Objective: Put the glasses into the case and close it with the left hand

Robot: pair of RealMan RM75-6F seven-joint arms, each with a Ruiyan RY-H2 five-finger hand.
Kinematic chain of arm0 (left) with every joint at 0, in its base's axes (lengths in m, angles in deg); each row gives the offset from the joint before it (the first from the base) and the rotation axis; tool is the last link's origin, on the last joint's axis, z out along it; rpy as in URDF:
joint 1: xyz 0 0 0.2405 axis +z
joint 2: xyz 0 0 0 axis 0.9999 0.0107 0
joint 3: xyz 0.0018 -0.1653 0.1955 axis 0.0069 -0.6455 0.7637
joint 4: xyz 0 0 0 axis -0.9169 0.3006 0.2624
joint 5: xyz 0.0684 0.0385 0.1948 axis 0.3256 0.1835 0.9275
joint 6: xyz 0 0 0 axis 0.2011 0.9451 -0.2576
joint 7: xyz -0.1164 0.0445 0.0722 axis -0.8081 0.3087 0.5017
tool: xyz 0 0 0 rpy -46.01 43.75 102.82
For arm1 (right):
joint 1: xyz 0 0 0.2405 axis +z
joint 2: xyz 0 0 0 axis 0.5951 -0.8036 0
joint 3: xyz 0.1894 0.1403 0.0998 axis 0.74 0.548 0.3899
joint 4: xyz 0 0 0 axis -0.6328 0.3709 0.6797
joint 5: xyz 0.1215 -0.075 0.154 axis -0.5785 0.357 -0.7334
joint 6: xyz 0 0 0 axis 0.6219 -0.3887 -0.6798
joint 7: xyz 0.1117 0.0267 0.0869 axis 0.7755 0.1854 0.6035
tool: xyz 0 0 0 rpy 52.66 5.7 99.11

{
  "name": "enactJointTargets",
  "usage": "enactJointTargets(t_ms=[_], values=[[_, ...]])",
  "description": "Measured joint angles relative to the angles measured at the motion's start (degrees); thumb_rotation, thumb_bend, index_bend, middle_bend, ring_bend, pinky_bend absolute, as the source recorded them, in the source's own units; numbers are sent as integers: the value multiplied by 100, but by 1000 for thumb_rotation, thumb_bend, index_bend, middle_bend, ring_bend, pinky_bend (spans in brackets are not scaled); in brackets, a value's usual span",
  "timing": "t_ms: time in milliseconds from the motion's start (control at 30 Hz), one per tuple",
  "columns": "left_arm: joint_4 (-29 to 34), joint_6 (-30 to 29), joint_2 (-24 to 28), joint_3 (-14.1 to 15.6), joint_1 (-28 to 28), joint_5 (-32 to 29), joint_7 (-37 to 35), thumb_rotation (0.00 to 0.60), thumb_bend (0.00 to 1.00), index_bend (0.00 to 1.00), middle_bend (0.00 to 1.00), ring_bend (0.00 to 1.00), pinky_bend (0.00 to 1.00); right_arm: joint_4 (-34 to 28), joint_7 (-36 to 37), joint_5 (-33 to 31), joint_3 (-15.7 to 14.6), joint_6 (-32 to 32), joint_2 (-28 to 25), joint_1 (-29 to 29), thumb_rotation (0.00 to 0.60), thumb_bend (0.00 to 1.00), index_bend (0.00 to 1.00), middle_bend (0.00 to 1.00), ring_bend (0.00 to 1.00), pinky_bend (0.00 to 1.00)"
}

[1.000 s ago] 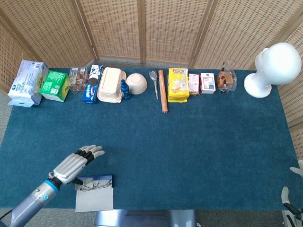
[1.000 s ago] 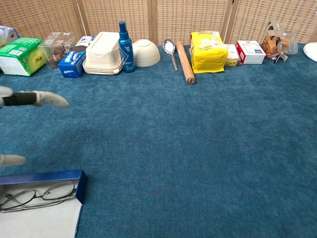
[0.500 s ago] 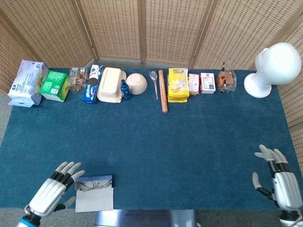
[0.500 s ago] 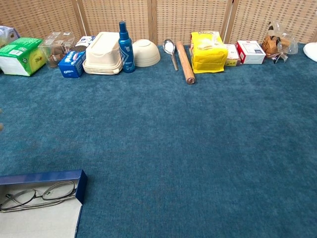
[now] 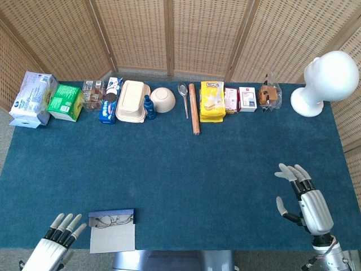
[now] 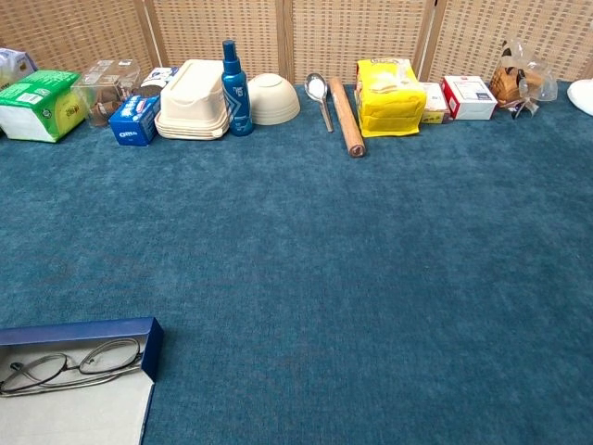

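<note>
The open case [image 5: 112, 231] [image 6: 93, 394], blue-walled with a pale lid lying flat toward me, sits at the table's near-left edge. Thin wire-framed glasses [image 5: 110, 220] [image 6: 69, 363] lie inside it along the blue wall. My left hand [image 5: 56, 243] hangs at the bottom left corner of the head view, left of the case and apart from it, fingers spread and empty. My right hand [image 5: 304, 199] hovers over the near-right part of the table, fingers spread, holding nothing. The chest view shows neither hand.
A row of goods lines the far edge: tissue packs [image 5: 32, 97], a green box [image 5: 65, 101], a cream container [image 5: 132, 100], a blue bottle [image 5: 149, 107], a bowl [image 5: 163, 99], a spoon [image 5: 184, 97], a rolling pin [image 5: 193, 108], a yellow bag [image 5: 212, 100]. A white mannequin head [image 5: 327, 79] stands far right.
My left hand has drawn back from above the case toward the near-left corner. My right hand has come further into view at the near right and moved inward.
</note>
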Motion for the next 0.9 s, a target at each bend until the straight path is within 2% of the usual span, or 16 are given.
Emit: enactJointTargets(t_ms=[200,900], values=[[-859,-285,-447,-104,294,165,118,599,238,115,5,0,0,10,76,69,-66,-55,-10,89,600,485,0,268,131,106],[-2431,-351,-1308,-259,493,396,402,598,240,85,0,0,0,-4,304,98,-220,-480,-247,57,600,485,0,268,131,107]])
